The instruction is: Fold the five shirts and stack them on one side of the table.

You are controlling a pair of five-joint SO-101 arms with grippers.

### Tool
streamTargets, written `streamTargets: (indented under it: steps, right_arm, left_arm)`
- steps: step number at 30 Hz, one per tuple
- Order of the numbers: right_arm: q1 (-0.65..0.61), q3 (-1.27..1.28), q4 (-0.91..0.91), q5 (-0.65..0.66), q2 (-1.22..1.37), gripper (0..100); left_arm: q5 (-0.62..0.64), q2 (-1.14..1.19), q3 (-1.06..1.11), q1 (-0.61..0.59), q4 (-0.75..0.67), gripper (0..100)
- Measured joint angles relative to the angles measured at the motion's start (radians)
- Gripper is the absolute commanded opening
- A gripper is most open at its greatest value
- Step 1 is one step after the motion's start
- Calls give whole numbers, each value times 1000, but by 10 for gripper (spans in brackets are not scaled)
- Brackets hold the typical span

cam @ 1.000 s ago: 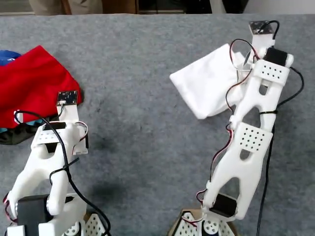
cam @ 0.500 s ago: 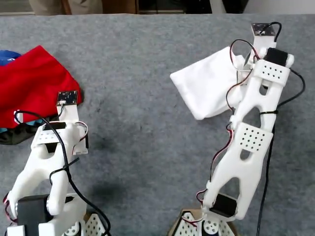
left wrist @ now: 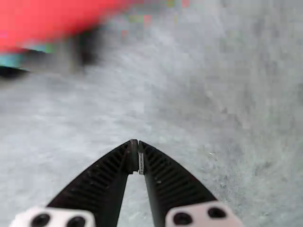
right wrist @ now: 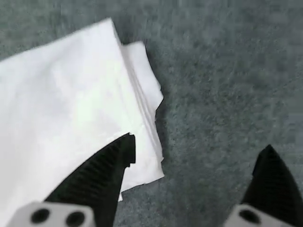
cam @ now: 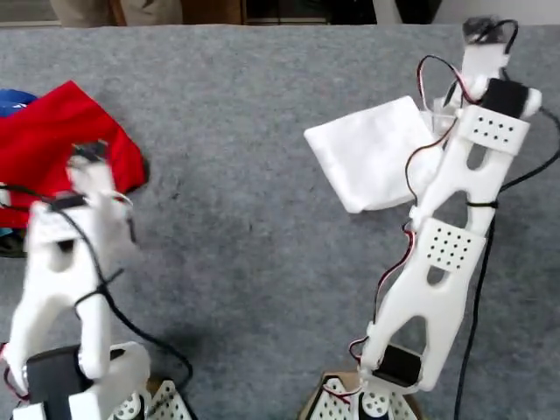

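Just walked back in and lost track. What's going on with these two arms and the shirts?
A folded white shirt lies on the right side of the grey table. The right gripper is open at the shirt's edge, one finger over the cloth and the other over bare table. The left gripper is shut on nothing, over the table near a red shirt lying unfolded at the left edge.

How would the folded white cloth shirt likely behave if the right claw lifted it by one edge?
Probably floppy: the folded white cloth shirt shows loose layered edges, so it would likely droop and unfold if lifted by one edge. It looks thin and light. On the grey felt-like table, a push would likely bunch it rather than slide it.
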Motion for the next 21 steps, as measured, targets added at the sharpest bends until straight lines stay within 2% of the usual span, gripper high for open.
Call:
streamTargets:
  steps: [2, 3, 4, 5, 7, 10, 13, 15, 17, 19, 21]
  right_arm:
    - [0, 2, 0, 12, -32, 7]
    - [2, 12, 0, 17, -54, 4]
    - [2, 26, 0, 17, -81, 71]
    - [2, 41, 0, 17, -109, 97]
    - [2, 92, 0, 17, -163, 69]
    - [-18, 153, 0, 17, -230, 1]
    - [-71, 192, 2, 17, -287, 13]
    - [-109, 213, 2, 17, -308, 12]
    - [-140, 227, 2, 17, -324, 12]
    - [-160, 235, 2, 17, -333, 12]
    - [-170, 239, 2, 17, -341, 12]
  left_arm:
    - [-17, 0, -170, -95, 97, 86]
    - [-43, 0, -256, -146, 141, 117]
    - [-69, 0, -342, -196, 169, 147]
    - [-87, 0, -414, -239, 178, 173]
    - [-97, 0, -508, -308, 166, 211]
    - [-91, 20, -517, -370, 61, 219]
    - [-83, 112, -442, -394, -137, 213]
    - [-78, 207, -382, -400, -278, 142]
    - [-78, 311, -365, -402, -384, 19]
    - [-77, 354, -381, -400, -393, 37]
    - [-77, 354, -442, -400, -331, 12]
